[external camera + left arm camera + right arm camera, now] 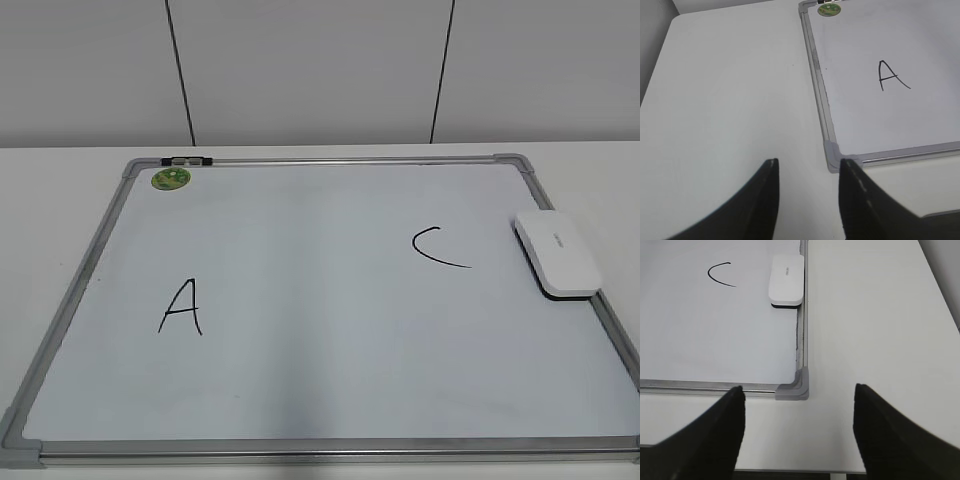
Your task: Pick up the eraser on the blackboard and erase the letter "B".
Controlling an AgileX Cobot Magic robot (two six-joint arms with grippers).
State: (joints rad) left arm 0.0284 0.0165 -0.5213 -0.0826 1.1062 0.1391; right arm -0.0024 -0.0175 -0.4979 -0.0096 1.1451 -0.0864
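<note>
Green magnet (171, 179) top-left; black "A" (181, 307), "C" (437, 247); white table (725, 100).

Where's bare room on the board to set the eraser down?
Between the A and the C, and the whole strip below both letters. Tight: the right edge, where the eraser lies by the frame, and the magnet corner.

the blackboard (300, 380) bears a black "a" (181, 307) and "c" (438, 247).

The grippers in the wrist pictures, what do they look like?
Only the fingers show. The left gripper has two matte black, curved, tapering fingers. The right gripper has two similar black fingers. No cables or markings are visible.
</note>
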